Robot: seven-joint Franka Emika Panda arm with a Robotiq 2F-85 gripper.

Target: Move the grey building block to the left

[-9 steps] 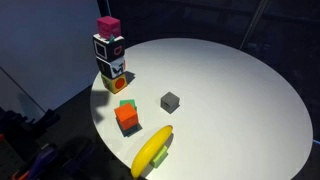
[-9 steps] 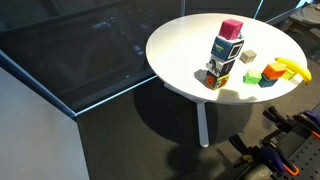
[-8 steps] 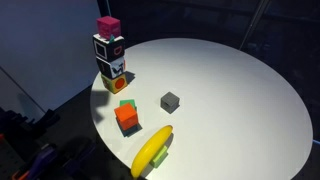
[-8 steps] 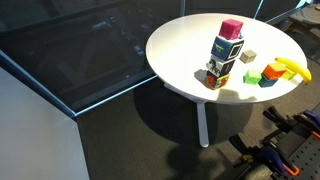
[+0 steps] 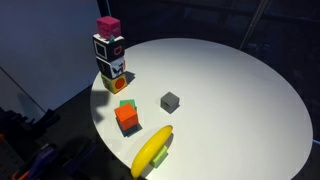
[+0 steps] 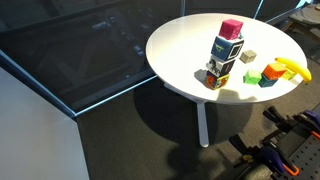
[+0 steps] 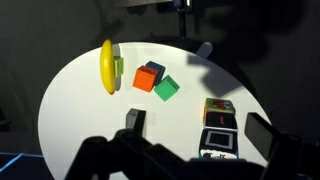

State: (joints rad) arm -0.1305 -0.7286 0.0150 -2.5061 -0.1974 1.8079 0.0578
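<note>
Hanging well above the table (image 7: pixel 80 110), the gripper (image 7: pixel 197 130) has its two dark fingers (image 7: pixel 134 121) spread wide with nothing between them. It shows in the wrist view only, not in either exterior view.

The grey block (image 7: pixel 204 50) lies off to the left of the gripper, well apart from it and far below. It stands alone on bare tabletop in both exterior views (image 5: pixel 170 101) (image 6: pixel 248 57). Being a cube, it has no long axis, so the jaws could take either pair of faces; it looks a little turned against the line of the fingers.

The stack (image 7: pixel 219 125) of patterned cubes stands much nearer, directly under the open gap. By my judgement the reach must go left past it before it descends. The orange cube (image 7: pixel 142 80), green cube (image 7: pixel 165 89) and banana (image 7: pixel 107 66) lie ahead and off to the side of the finger marked above.

The stack's cubes carry black-and-white patterns, but no writing or brand can be read on them or anywhere else.
</note>
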